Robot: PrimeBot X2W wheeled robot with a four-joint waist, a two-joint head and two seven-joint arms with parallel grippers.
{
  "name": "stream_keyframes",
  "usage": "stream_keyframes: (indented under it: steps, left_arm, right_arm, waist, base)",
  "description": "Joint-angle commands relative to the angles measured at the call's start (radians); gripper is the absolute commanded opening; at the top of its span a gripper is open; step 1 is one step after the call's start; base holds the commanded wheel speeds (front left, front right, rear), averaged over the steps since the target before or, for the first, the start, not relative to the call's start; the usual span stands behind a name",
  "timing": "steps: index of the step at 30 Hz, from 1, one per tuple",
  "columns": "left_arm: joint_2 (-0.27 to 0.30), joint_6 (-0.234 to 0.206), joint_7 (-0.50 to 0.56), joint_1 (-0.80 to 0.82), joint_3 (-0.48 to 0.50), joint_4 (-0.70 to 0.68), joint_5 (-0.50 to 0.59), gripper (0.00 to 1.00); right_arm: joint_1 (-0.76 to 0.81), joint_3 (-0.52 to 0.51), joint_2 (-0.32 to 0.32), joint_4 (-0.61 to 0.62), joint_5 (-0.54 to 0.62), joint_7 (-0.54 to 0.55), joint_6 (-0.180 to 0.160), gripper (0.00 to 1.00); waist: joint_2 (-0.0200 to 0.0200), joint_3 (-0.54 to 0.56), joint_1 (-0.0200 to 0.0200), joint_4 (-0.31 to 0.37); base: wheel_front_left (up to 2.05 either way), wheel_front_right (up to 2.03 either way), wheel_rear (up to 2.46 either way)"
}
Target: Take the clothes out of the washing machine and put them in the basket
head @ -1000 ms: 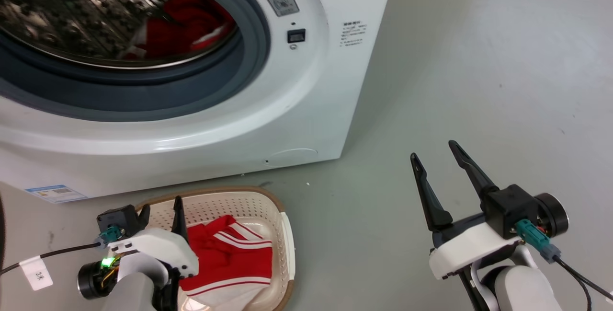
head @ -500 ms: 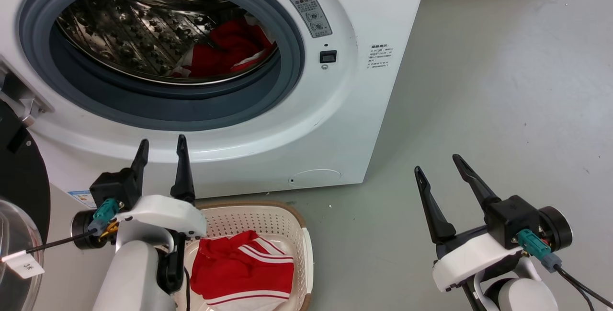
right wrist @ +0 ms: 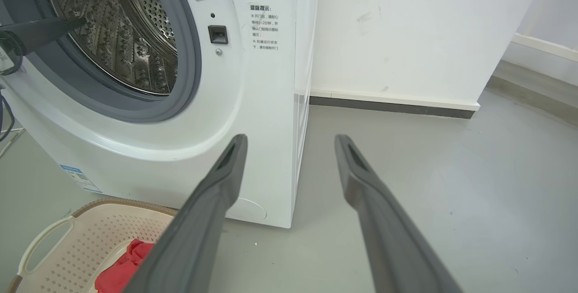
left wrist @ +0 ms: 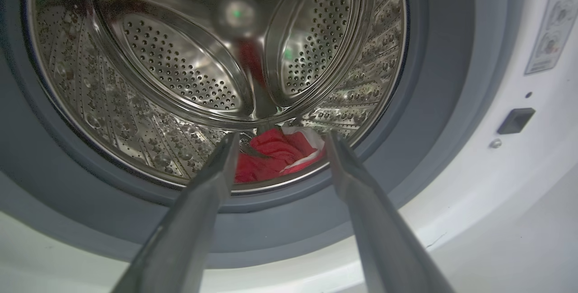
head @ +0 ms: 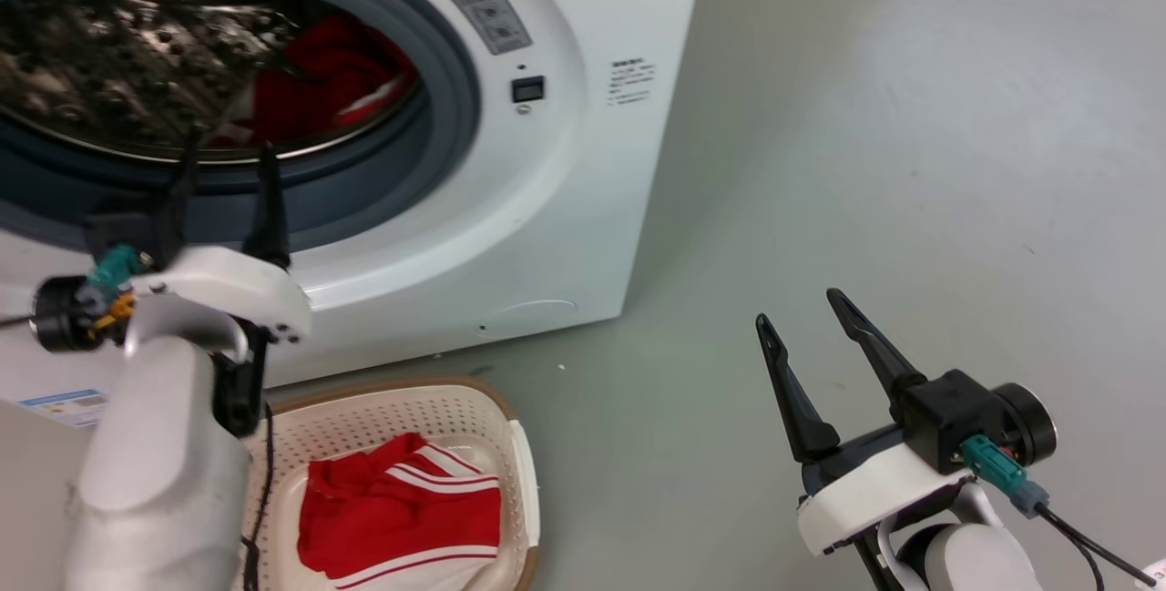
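The white washing machine (head: 547,208) stands open, its grey gasket (left wrist: 442,103) framing the steel drum (left wrist: 180,67). Red clothes (head: 319,81) lie at the drum's bottom right, and show between my left fingers as a red heap (left wrist: 275,153). My left gripper (head: 228,154) is open and empty, raised just in front of the porthole's lower rim. The cream basket (head: 428,409) sits on the floor below the washer with a red, white-striped garment (head: 401,518) inside. My right gripper (head: 802,309) hangs open and empty over the floor to the right, well away from the washer.
Grey floor (head: 911,163) stretches to the right of the washer. A white wall with a dark skirting strip (right wrist: 393,105) stands behind it. A black cable (head: 260,500) hangs from my left arm over the basket's left side.
My left gripper has risen from over the basket up to the porthole's lower rim, staying open. The head camera shifted between frames. The right gripper has held its pose.
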State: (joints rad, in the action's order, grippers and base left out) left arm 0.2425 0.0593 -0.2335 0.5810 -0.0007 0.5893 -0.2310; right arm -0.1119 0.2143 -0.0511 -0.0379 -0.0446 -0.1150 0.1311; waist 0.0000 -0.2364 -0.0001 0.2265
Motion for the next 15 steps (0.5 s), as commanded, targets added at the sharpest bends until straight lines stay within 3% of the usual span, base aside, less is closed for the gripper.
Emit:
stream_keyframes:
  steps: [1, 15]
  left_arm:
    - [0.016, 0.004, 0.011, 0.03, 0.0, 0.017, 0.0, 1.0]
    - [0.207, 0.05, 0.179, 0.312, -0.011, 0.188, -0.004, 1.0]
  right_arm:
    - [-0.02, 0.005, 0.002, -0.003, -0.009, -0.008, -0.001, 1.0]
    - [-0.084, 0.04, 0.002, -0.022, -0.068, -0.081, -0.001, 1.0]
  waist:
    - [0.0, -0.037, 0.0001, 0.041]
    - [0.0, -0.235, 0.0001, 0.164]
  base:
    - [0.0, 0.0, 0.0]
    - [0.0, 0.0, 0.0]
